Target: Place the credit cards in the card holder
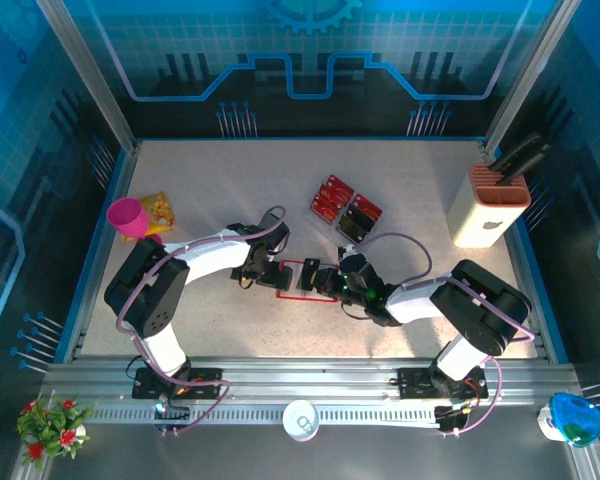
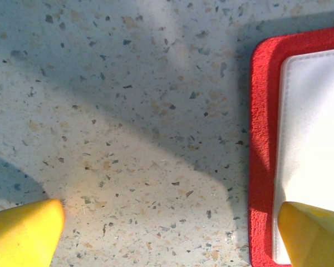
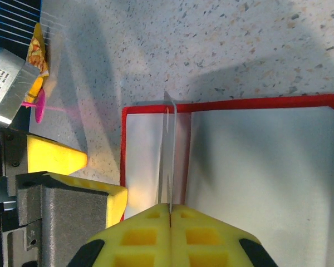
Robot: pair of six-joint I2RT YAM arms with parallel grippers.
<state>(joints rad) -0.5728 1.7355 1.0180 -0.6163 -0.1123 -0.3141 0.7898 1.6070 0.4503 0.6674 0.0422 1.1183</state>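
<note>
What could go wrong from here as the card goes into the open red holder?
1. The right gripper pinches the thin rectangular card by one end, edge-on; it may twist or slip.
2. The left gripper has open jaws, with just one fingertip over the red, pale-lined folding card holder; it might slide or fold shut.

Two white arms (image 1: 195,255), black joints and bases; lilac cables (image 1: 410,238) looping alongside; right gripper (image 3: 171,207) pads (image 3: 139,236) yellow, waffle-moulded.
</note>
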